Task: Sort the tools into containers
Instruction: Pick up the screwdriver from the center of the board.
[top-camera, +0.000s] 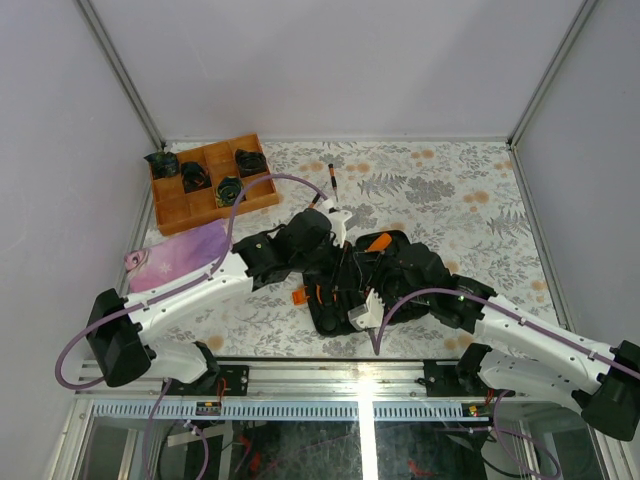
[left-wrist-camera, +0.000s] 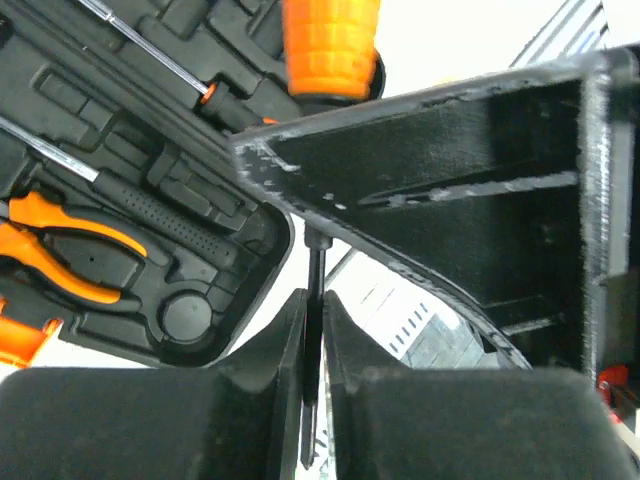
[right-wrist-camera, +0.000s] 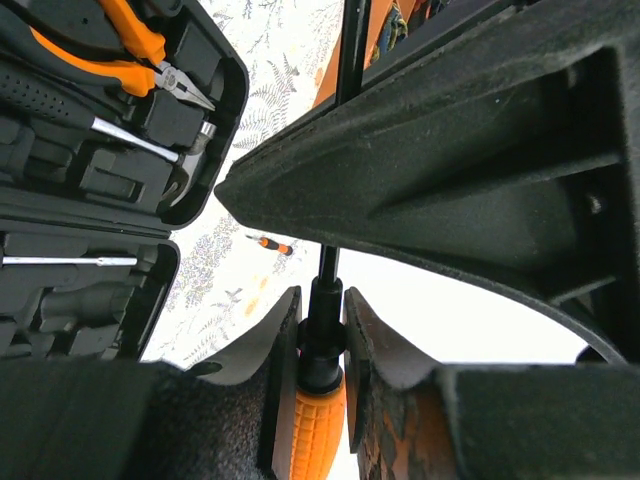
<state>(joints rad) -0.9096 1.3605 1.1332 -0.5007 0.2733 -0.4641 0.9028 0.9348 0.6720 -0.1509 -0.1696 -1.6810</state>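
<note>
I hold the screwdriver (right-wrist-camera: 318, 420) from both ends: right pincer (right-wrist-camera: 320, 305) clenched on its handle collar, left pincer (left-wrist-camera: 315, 310) clenched on the thin shaft. Its long axis bridges them, apparently just above the open tool case (left-wrist-camera: 190, 315).

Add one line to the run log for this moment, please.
left claw: shut on thin black shaft | right claw: shut on orange-handled screwdriver | tool case: open, pliers and hammer slotted

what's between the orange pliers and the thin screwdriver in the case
The hammer, steel head and black grip, lies between pliers and screwdriver; clearest in the right wrist view.
</note>
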